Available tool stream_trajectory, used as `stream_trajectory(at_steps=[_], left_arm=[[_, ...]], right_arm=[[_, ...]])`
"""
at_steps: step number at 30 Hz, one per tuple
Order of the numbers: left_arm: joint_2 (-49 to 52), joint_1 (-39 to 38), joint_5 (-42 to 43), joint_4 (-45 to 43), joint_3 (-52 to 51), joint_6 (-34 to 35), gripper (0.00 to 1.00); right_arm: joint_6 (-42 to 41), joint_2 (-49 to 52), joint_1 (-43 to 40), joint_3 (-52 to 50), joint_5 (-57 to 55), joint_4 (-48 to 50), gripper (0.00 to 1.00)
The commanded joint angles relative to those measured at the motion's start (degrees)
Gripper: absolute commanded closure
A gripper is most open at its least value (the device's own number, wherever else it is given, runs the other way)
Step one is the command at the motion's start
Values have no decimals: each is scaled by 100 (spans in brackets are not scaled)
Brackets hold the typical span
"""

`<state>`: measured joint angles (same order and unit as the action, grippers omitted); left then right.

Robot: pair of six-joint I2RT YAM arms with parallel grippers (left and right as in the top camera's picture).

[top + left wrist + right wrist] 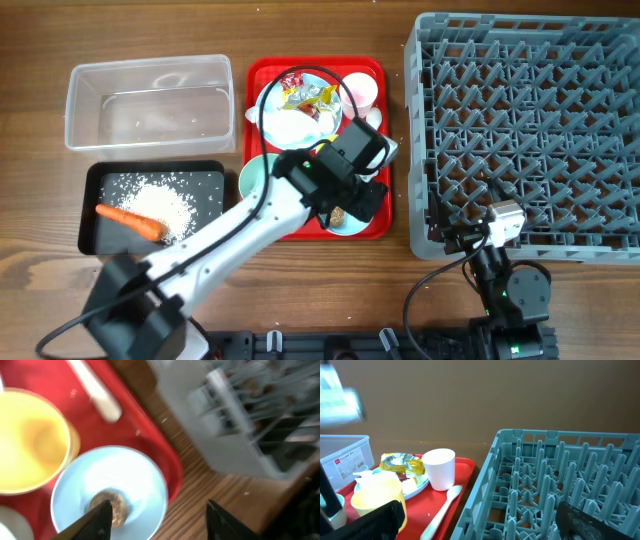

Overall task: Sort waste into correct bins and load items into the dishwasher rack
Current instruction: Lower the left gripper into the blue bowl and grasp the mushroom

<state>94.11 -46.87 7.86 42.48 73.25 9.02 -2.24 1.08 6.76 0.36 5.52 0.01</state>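
My left gripper (160,521) is open above the near right corner of the red tray (150,425). Its left fingertip (100,515) hangs over a small brown lump (114,504) in a light blue bowl (125,475), and its right one is over bare wood. A yellow cup (30,450) and a white spoon (95,390) lie beside the bowl. The plate (300,100) carries red and yellow wrappers (305,93) and white tissue (288,125), with the pink cup (362,92) to its right. My right gripper (485,525) stands open at the near edge of the dishwasher rack (530,130).
The clear bin (150,100) sits at the far left. In front of it the black bin (205,180) holds white grains (165,203) and an orange carrot (130,220). A second light blue bowl (255,178) shows at the tray's left, half under my left arm.
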Motion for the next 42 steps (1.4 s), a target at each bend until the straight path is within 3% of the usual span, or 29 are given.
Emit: stream_trajectory(at_steps=[1,15,42], left_arm=[[415,17,-302,208,26,385,42],[1276,17,-603,531,20,389,42],[1480,17,-946,535,15,385,45]], right_arm=[[72,-7,2,-7,-55,26,1],[74,-7,2,-7,-55,26,0],[74,-7,2,-7,-55,24,0]])
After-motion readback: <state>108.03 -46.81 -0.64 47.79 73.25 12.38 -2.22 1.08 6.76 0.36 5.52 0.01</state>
